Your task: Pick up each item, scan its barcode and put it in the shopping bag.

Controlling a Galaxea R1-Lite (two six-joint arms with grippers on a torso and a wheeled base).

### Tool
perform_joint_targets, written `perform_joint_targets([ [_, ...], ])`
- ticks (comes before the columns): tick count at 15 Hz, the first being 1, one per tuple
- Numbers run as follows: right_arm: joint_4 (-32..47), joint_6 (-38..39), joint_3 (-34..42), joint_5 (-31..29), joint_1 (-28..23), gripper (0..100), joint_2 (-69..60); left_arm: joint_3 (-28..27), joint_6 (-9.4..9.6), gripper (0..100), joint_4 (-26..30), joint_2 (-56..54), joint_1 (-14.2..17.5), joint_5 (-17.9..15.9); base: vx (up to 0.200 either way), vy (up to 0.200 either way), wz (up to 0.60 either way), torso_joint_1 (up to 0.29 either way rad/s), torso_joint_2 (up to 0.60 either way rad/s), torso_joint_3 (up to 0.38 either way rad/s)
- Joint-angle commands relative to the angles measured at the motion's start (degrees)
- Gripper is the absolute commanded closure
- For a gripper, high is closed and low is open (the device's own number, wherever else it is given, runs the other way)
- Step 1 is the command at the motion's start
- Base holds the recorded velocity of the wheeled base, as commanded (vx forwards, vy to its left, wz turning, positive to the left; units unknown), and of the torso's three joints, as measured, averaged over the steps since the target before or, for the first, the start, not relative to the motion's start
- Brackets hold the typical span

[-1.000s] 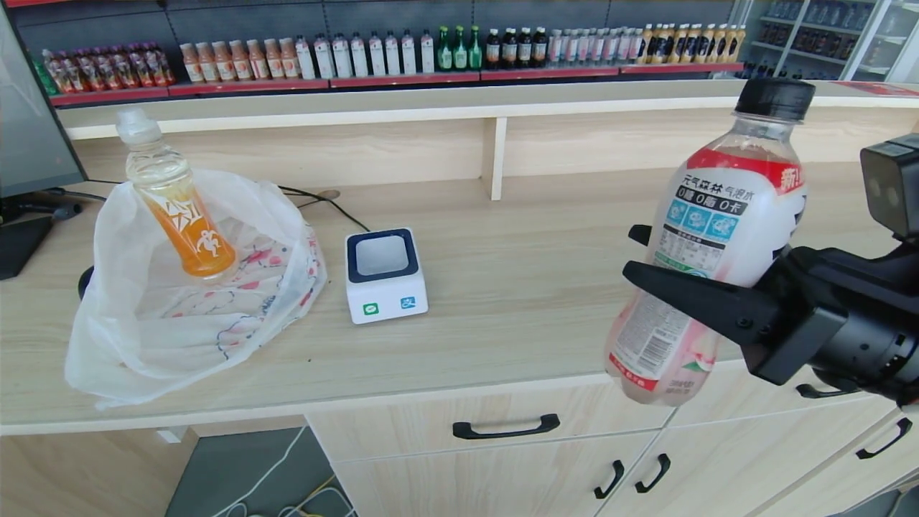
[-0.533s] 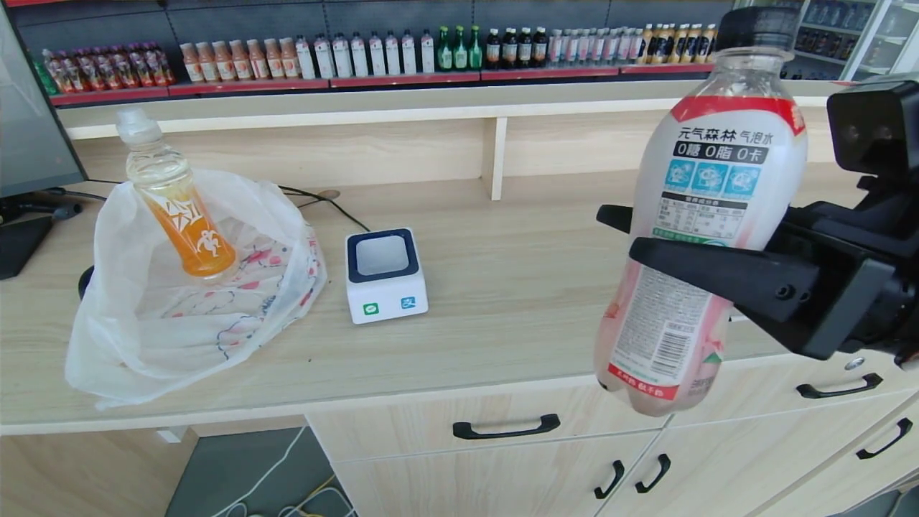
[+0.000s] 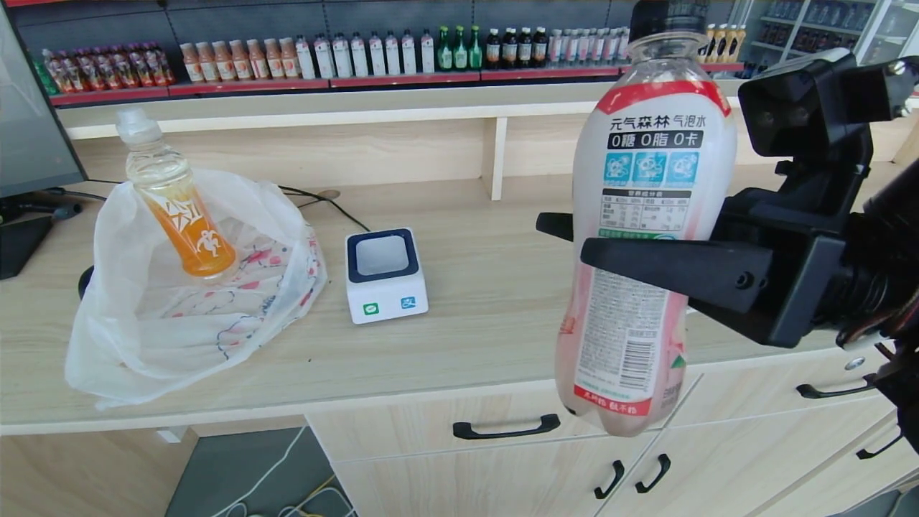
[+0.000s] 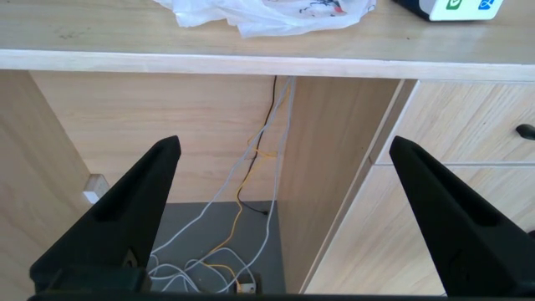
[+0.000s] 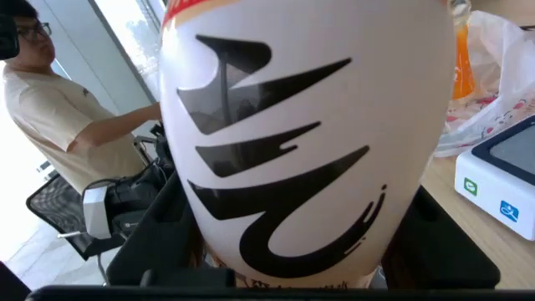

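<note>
My right gripper (image 3: 574, 240) is shut on a pink-and-white soda bottle (image 3: 639, 237) with a black cap, held upright above the counter's front right edge, barcode facing me. Up close, the bottle's white label with black strokes (image 5: 292, 142) sits between the gripper's fingers. A white scanner box (image 3: 385, 275) with a dark-framed window stands at the counter's middle. To its left lies the white shopping bag (image 3: 143, 330) holding an orange drink bottle (image 3: 176, 197) that leans upright. My left gripper (image 4: 280, 217) hangs open below the counter edge, over floor cables, with nothing between its fingers.
The wooden counter (image 3: 488, 316) has drawers with black handles (image 3: 505, 428) below its front. A monitor (image 3: 32, 136) stands at the far left, with a cable (image 3: 327, 201) running behind the scanner. Shelves of bottles (image 3: 402, 54) line the back wall.
My right gripper has carried the soda bottle leftward and higher, turning it from tilted to upright. The bag, the orange bottle and the scanner have stayed put.
</note>
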Motion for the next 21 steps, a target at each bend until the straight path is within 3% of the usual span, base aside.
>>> perform_joint_targets([
  [1,0.01,0.00,-1.69,0.03,1.86,100,1.68,0.00,-0.01,0,-0.04,-0.02,0.01,0.04,0.000,0.000,0.00,0.000,0.00,0.000],
  [5,0.01,0.18,-4.50,0.03,4.67,100,3.71,0.00,-0.01,0,-0.04,-0.02,0.01,0.04,0.000,0.000,0.00,0.000,0.00,0.000],
  [21,-0.08,0.27,-3.97,0.03,4.49,100,3.00,0.00,-0.01,0,-0.04,-0.02,0.01,0.04,0.000,0.000,0.00,0.000,0.00,0.000],
])
